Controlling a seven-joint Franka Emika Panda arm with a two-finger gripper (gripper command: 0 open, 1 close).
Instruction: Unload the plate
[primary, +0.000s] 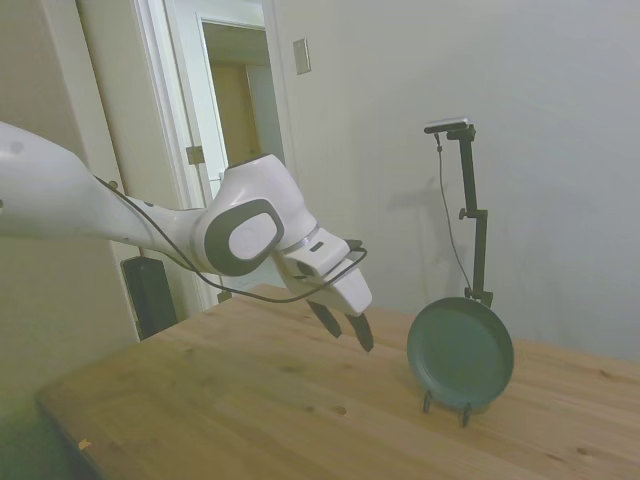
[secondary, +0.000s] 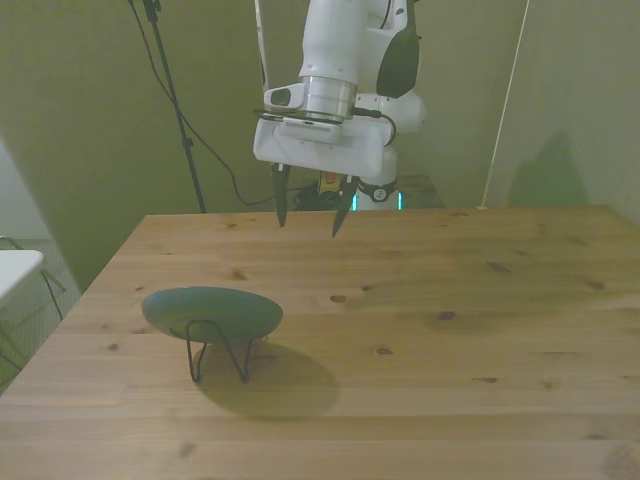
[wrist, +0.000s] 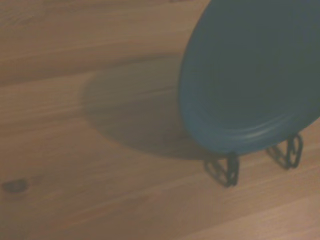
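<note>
Table (secondary: 480, 400): a bare wooden top that carries the rack and plate. Both sit toward the edge on the front view's left, away from the corners.

Arm (primary: 60, 195): a white arm stretched out over the table and pitched down at the wrist. The pitch seems meant to aim the fingers at the plate's exposed rim.

Plate (primary: 460, 352): a dark teal-green plate standing nearly upright on edge, leaning slightly back. Its lower rim is caught in the rack, so the upper rim is free to be gripped. It has not been lifted out.

Gripper (secondary: 308, 213): it hangs above the table, near the plate but clear of it. The jaws are spread with a plain gap between the two fingers, and they hold nothing. That gap looks wide enough to straddle the plate's thin rim.

Wire stand (secondary: 218, 352): a thin black frame whose feet rest on the wood. Its prongs prop the plate up from below.
</note>
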